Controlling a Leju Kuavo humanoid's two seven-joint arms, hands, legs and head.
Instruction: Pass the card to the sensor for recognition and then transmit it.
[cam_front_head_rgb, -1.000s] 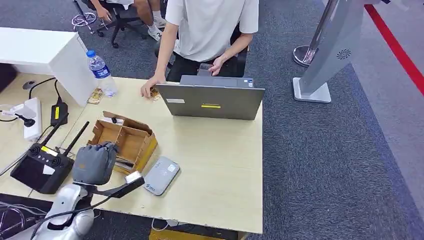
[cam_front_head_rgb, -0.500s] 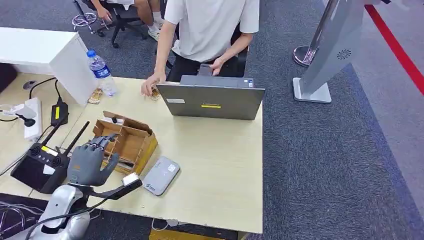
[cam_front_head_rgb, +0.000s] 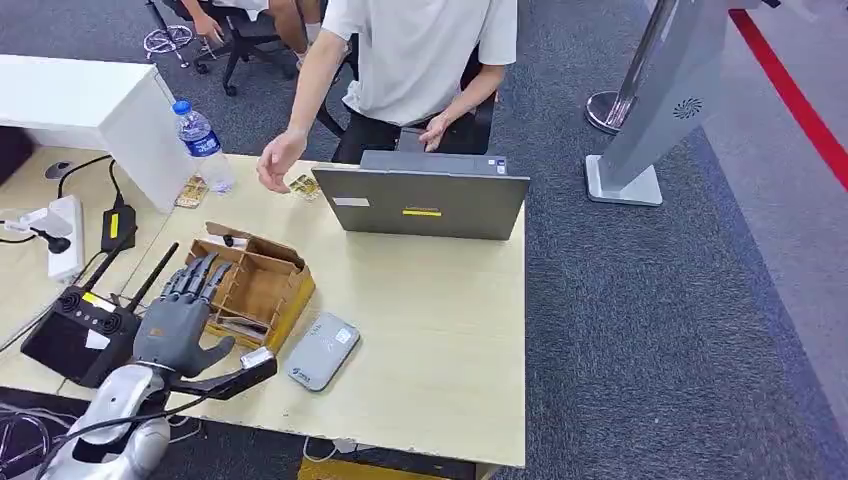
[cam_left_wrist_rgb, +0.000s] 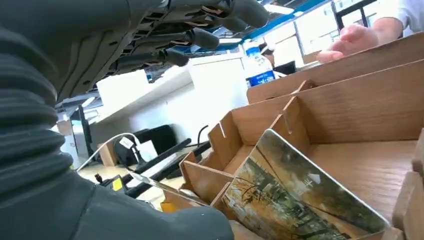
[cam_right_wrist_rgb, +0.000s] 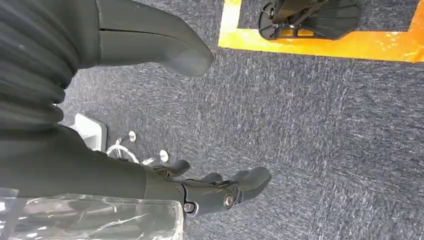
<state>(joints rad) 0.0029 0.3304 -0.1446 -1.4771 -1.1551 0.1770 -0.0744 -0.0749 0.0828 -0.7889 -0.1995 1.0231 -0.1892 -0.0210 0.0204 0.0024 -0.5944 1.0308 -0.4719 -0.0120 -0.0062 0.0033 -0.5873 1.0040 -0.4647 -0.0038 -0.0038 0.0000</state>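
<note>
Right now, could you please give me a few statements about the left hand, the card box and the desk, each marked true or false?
1. The left hand holds a card. False: it is open, fingers spread above the wooden box.
2. A picture card leans inside the box. True.
3. The grey card reader lies on the table beside the box. True.
4. The laptop lies flat and closed. False: it stands open.
5. A water bottle stands on the table. True.
</note>
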